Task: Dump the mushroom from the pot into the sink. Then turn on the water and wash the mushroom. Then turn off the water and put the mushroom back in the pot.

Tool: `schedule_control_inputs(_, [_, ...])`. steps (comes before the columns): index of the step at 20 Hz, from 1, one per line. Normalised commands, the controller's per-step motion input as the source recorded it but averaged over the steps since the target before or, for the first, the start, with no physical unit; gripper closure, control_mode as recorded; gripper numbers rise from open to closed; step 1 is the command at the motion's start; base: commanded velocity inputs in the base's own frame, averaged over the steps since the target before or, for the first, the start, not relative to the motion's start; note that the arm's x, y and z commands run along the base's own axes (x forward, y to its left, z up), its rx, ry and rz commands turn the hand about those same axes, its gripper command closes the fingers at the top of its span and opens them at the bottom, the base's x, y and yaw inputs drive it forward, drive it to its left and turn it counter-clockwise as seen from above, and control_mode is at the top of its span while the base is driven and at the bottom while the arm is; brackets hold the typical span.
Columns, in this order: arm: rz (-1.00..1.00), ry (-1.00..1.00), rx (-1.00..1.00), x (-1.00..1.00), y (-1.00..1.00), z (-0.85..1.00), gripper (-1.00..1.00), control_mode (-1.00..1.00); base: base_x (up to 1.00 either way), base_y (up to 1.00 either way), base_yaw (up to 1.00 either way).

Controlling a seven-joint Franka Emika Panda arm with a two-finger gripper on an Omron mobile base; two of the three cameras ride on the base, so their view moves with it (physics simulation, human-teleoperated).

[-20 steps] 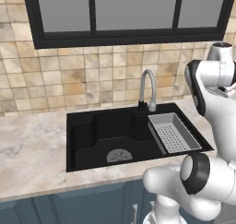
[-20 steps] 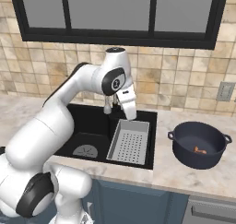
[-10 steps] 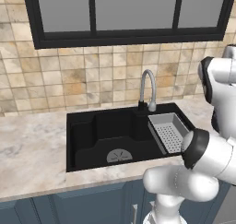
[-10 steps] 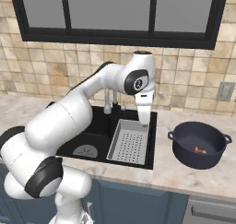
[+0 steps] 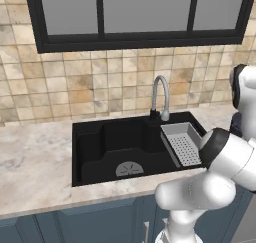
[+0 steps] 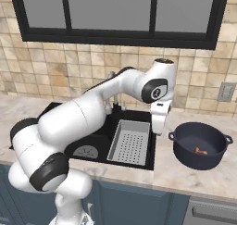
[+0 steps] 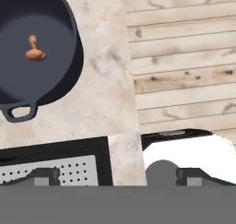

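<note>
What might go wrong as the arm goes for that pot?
The pot stands on the counter right of the sink, with the strainer tray between them; a short tip might drop the tiny mushroom into the tray instead of the basin. The pot has only small loop handles, so the open gripper might grip poorly and let the pot swing or slip.

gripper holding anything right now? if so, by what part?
Nothing is held. The gripper hangs open above the counter's edge between the sink and the pot; the mushroom lies inside the pot, untouched.
</note>
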Motion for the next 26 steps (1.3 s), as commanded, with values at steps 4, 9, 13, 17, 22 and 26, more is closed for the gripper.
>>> schedule_control_inputs(4, [-0.07,-0.07,0.06,-0.02,-0.43,-0.17,-1.00,-1.00,0.00,0.00,0.00])
schedule_control_inputs(9, [0.00,-0.10,0.03,0.00,-0.23,-0.23,-1.00,-1.00,0.00,0.00,0.00])
schedule_control_inputs(13, [0.00,-0.04,0.00,0.00,-0.16,-0.29,-1.00,-1.00,0.00,0.00,0.00])
schedule_control_inputs(17, [0.00,0.00,0.00,0.00,-0.13,-0.27,-1.00,-1.00,0.00,0.00,0.00])
schedule_control_inputs(22, [0.00,0.00,0.00,0.00,-0.13,-0.27,-1.00,-1.00,0.00,0.00,0.00])
schedule_control_inputs(26, [0.00,0.00,0.00,0.00,-0.17,-0.26,-1.00,-1.00,0.00,0.00,0.00])
